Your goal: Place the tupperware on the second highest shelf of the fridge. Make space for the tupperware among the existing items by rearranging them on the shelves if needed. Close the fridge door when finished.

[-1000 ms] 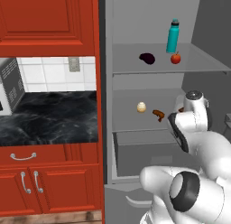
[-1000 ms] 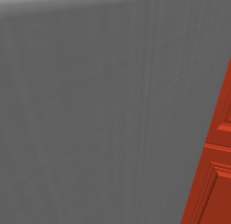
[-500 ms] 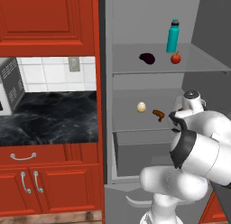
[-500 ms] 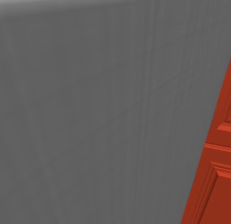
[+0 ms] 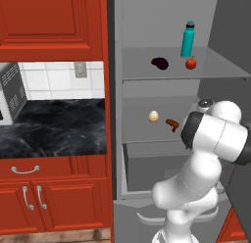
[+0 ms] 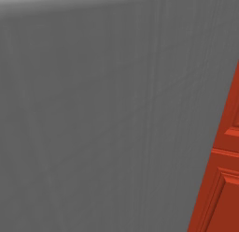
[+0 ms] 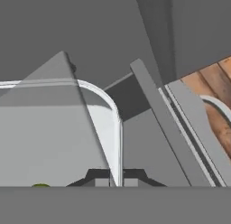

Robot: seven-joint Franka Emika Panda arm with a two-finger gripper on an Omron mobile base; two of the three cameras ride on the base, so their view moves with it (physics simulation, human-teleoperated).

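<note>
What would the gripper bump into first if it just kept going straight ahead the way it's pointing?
Holding the tupperware by its rim, the gripper points at grey fridge panels. The tray's far edge would probably reach them first, though depth is unclear.

Red panelled cabinets (image 5: 51, 21) are mounted above a black marbled counter (image 5: 54, 134), behind which a white tiled wall (image 5: 59, 80) with a grey outlet (image 5: 80, 69) is seen. A microwave (image 5: 11, 97) is set at the counter's left end. Red cupboard doors (image 5: 49, 200) with silver handles (image 5: 32, 198) are fitted below. A wooden plank floor (image 7: 216, 90) is visible.
</note>
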